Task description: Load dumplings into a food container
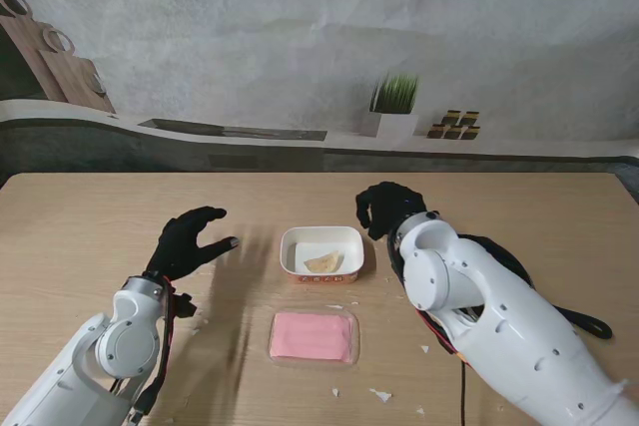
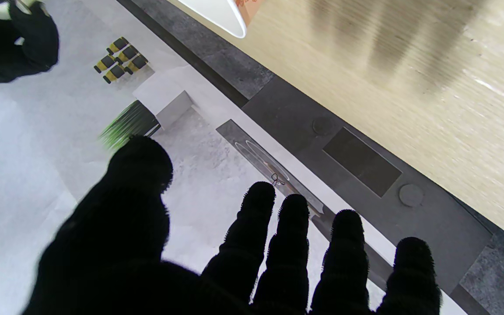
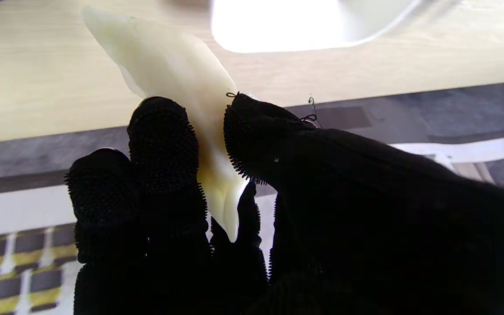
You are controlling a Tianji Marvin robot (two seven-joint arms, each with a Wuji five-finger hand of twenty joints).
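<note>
Right hand [image 3: 217, 183] pinches a pale dumpling [image 3: 177, 83] between thumb and fingers, its long axis running out past the fingertips. White container [image 1: 321, 252], one dumpling inside, sits just left of that hand. Left hand [image 1: 190, 243] hovers spread, empty, beyond the container's other side.

Beyond my hands I see a grey wall [image 1: 300, 37], a ledge [image 1: 230, 132] and a plant [image 1: 394, 97].

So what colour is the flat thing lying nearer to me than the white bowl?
Pink. The flat pink tray shows best in the stand view.
</note>
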